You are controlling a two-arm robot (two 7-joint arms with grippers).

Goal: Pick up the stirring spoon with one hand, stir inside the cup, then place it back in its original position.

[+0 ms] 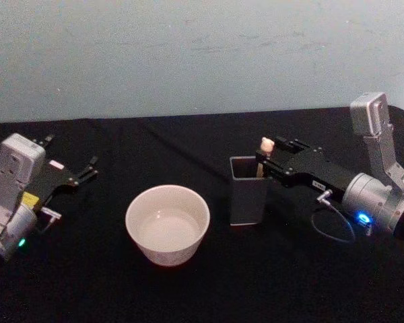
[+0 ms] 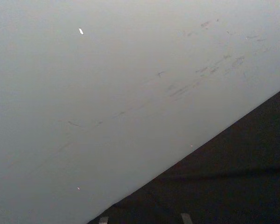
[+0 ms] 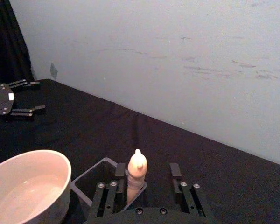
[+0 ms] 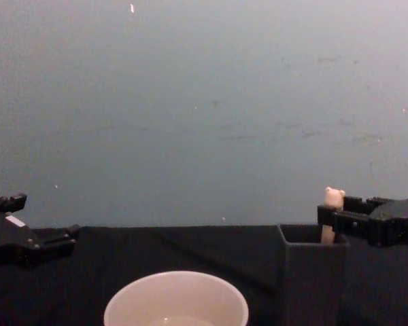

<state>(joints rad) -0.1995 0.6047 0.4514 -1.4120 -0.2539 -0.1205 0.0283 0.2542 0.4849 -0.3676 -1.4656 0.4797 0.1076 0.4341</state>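
1. the right gripper (image 1: 275, 159) is reaching in from the right at the height of the holder's top. its silver-white arm with the blue ring light is stretching back toward the table's right edge.
2. its fingers (image 3: 119, 171) are standing apart, one on each side of the stirring spoon (image 3: 136, 169). the spoon is sitting nearer one finger, with a clear gap on the other side, so the gripper is bracketing the handle without squeezing it.
3. the stirring spoon is standing upright in the holder (image 1: 248, 195). its bear head is poking above the rim on the side nearest the right gripper, and its lower handle and bowl are hiding inside the dark walls.
4. the holder is standing upright on the black table (image 1: 188, 296), just to the right of the cup (image 1: 167, 223) and not touching it.
5. the cup is sitting upright near the middle front of the table, with its wide mouth facing up.
6. the left gripper (image 1: 81, 171) is idling at the table's far left with its fingers spread, well apart from the cup.
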